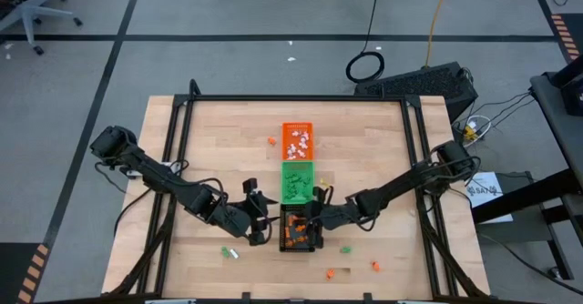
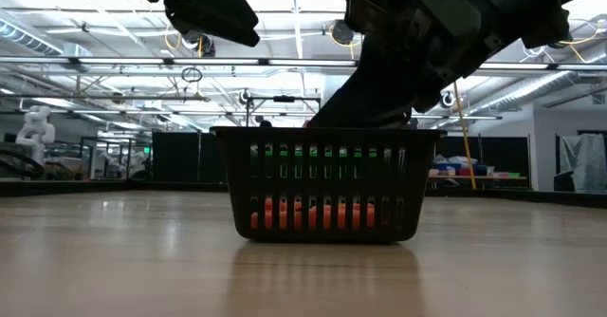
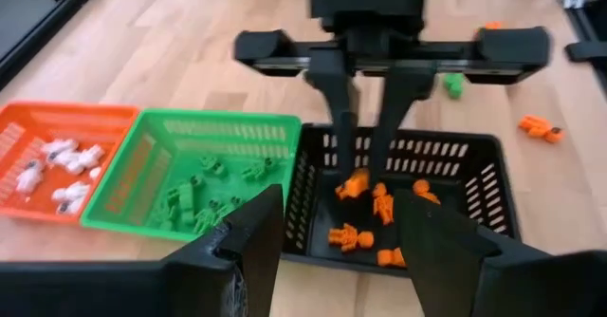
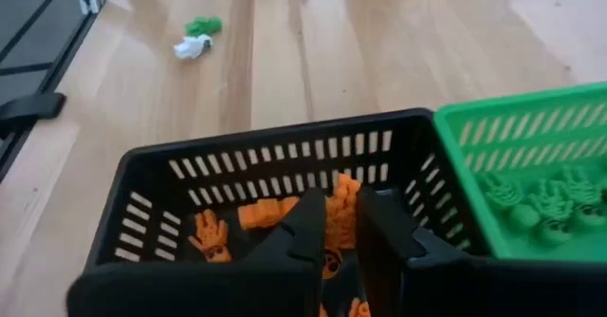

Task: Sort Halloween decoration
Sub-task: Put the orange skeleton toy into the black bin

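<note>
Three trays sit in a row on the worktop (image 1: pixel 383 158): orange (image 1: pixel 297 141), green (image 1: pixel 296 180), black (image 1: pixel 300 228). Five trinkets (image 1: pixel 374 266) lie loose near the front edge, one by the orange tray. The right gripper (image 3: pixel 364 170) reaches over the black tray, jaws almost together. The left gripper (image 3: pixel 339 244) hovers beside it, jaws spread.

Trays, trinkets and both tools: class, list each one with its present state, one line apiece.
Orange tray: holds white trinkets.
Green tray: holds green trinkets.
Black tray: holds orange trinkets.
Loose trinkets: scattered on the table, unsorted.
Right tool: just above the black tray, nearly shut.
Left tool: open, empty, beside the black tray.
</note>
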`<control>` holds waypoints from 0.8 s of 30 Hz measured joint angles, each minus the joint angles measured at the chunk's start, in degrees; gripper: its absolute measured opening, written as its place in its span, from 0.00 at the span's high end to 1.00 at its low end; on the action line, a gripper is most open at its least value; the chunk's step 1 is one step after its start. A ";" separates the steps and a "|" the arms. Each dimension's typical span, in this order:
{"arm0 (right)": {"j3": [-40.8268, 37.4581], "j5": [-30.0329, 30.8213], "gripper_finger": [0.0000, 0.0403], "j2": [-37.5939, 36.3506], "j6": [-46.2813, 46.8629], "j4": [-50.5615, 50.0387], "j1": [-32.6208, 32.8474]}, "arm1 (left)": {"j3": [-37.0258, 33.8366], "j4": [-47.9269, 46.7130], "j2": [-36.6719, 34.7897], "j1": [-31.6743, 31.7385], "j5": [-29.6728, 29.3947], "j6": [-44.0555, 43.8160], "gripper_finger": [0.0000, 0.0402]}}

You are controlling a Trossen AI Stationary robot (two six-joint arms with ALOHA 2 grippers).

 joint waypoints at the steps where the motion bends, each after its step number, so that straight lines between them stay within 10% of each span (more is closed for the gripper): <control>1: 0.15 -0.01 0.92 0.28 -0.01 0.01 0.00 | 0.00 -0.44 0.00 0.00 -0.46 -0.34 0.51; 13: 0.18 -1.52 0.66 -1.06 -3.86 -4.06 0.04 | 0.00 -0.23 0.00 0.00 -0.92 -0.47 0.51; 24: 0.20 -1.54 0.66 -12.56 -8.58 -13.59 3.39 | 0.00 -0.23 0.00 -0.15 -0.90 -3.25 0.51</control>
